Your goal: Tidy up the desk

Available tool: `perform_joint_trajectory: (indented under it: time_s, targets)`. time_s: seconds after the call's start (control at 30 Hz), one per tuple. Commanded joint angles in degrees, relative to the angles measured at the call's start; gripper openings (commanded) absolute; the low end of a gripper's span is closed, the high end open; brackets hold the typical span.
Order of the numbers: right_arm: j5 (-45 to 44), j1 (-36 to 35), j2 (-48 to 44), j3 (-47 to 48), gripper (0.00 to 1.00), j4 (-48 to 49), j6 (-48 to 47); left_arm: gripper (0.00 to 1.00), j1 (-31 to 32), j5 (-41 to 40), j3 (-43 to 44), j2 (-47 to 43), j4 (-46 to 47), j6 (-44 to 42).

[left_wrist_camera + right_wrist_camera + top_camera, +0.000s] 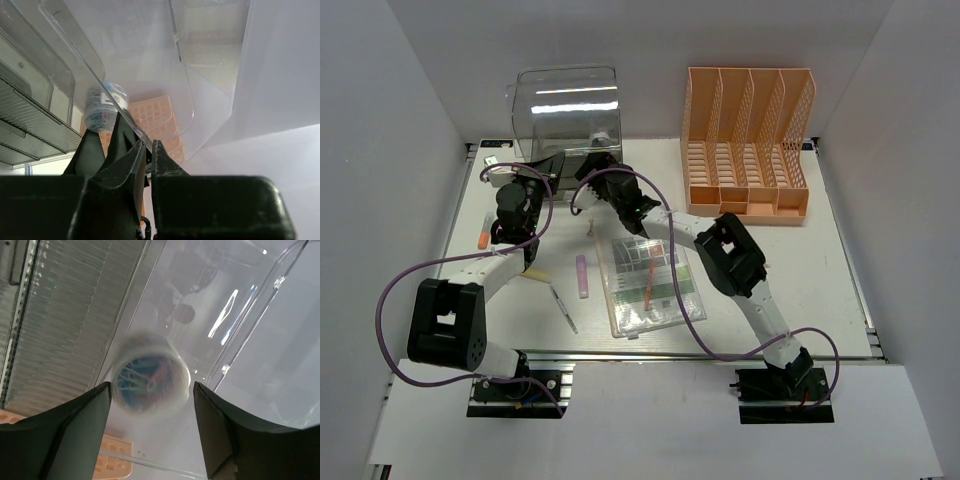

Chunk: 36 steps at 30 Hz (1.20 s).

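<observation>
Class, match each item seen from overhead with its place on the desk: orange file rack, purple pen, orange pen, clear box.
Items:
1. orange file rack
2. purple pen
3. orange pen
4. clear box

Places on the desk:
A. at the back, left of the middle
B. by the left edge
C. back right corner
D. near the middle

Pairs: 1-C, 2-D, 3-B, 4-A

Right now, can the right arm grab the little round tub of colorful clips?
Probably yes. The right gripper is open, with the tub lined up between its fingers, seemingly inside the clear box. The left gripper seems to pinch an edge of the box, leaving the way in free.
</observation>
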State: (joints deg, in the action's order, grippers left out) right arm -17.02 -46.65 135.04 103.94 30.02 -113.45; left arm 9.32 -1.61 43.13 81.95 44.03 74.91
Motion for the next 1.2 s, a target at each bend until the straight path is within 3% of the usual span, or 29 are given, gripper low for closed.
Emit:
perform_joint_trajectory:
  time_s: [0.0,0.4,0.57,0.67,0.7,0.83,1.0,1.17]
  targets:
    - [-0.12,0.07,-3.56,-1.81,0.73,-1.1,-14.52,0.0,-0.09,1.43,1.16,-2.68,2.64,0.23]
    - [4.78,-0.28,-8.3,-7.59,0.72,-0.67,-11.45,0.0,-0.09,1.34,1.25,-2.85,2.11,0.5]
    - [12.61,-0.46,-16.64,-16.39,0.61,-0.32,-5.39,0.0,-0.09,1.34,1.34,-2.85,1.76,0.67]
    - [16.31,-0.54,-21.91,-23.33,0.49,0.65,-3.19,0.0,-0.09,1.25,1.51,-2.94,1.5,0.67]
    - [19.88,-0.54,-23.23,-26.83,0.39,1.0,-2.66,0.0,-0.09,1.17,1.43,-3.03,1.24,0.76]
    - [22.2,-1.07,-30.6,-35.0,0.2,2.41,1.46,0.0,-0.09,0.99,1.43,-3.38,0.53,0.67]
    - [19.23,-2.91,-40.19,-43.99,0.11,-0.03,14.61,0.0,-0.09,0.03,0.9,-3.2,-1.83,0.67]
    - [11.23,-2.48,-44.6,-37.43,0.12,-16.19,36.24,0.0,-0.09,-2.43,-0.06,-2.33,-6.94,0.58]
